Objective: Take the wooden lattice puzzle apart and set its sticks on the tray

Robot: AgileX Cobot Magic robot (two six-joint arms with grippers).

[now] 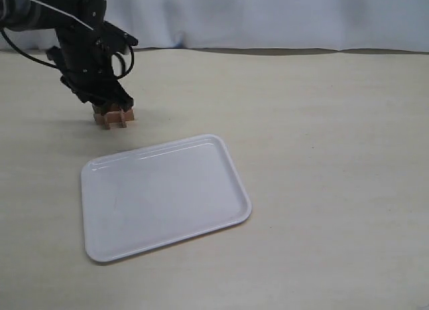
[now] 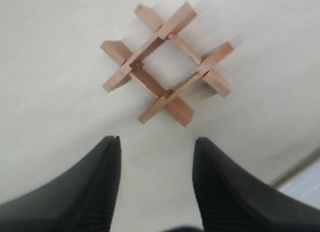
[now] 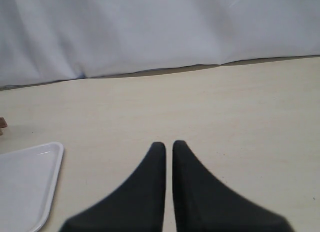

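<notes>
Spread black fingers (image 2: 100, 192) hover just short of the intact wooden lattice puzzle (image 2: 149, 83).

The small reddish-brown wooden lattice puzzle (image 2: 167, 64) rests whole on the pale tabletop (image 1: 322, 122) — its four notched flat sticks (image 2: 175, 24) interlocked crosswise in a hash shape around a square opening, ends jutting out. The large white rectangular plastic tray (image 1: 161, 196), round-cornered with a low raised rim, lies flat nearby — the two apart.

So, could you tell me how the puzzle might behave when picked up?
The puzzle looks like thin wood, so it is probably stiff and light. Its sticks only interlock at notches, so lifting one may loosen it. Flat-edged, it should slide, not roll.
</notes>
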